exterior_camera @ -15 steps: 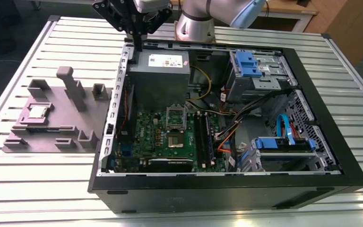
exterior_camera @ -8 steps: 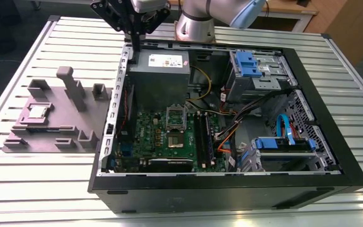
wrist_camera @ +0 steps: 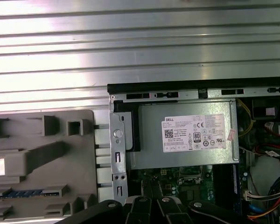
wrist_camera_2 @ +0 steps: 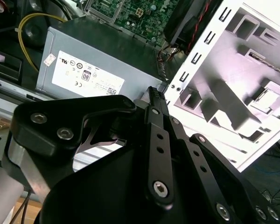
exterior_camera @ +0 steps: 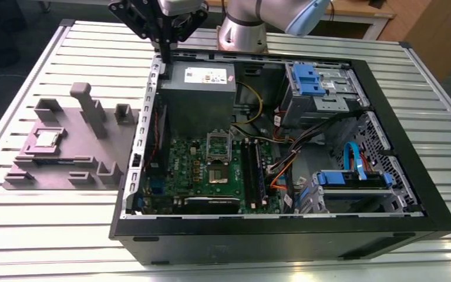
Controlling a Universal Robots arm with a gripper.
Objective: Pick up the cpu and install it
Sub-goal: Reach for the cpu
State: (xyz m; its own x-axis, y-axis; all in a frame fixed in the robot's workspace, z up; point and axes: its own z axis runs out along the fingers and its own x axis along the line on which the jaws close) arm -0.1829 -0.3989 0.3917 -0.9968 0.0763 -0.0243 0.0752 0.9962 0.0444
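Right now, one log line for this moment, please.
gripper: shut, empty, over case edge by power supply | cpu: on grey fixture, exterior view's left, apart from gripper | install: not yet done

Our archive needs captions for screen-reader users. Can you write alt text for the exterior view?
The gripper hangs above the far edge of an open computer case lying on a slatted metal table. The cpu sits on a grey fixture at the exterior view's left, outside the case.

We see open air above the cpu [exterior_camera: 47, 138]; a tall post [exterior_camera: 91, 113] rises near it, case wall [exterior_camera: 150, 117] beyond.
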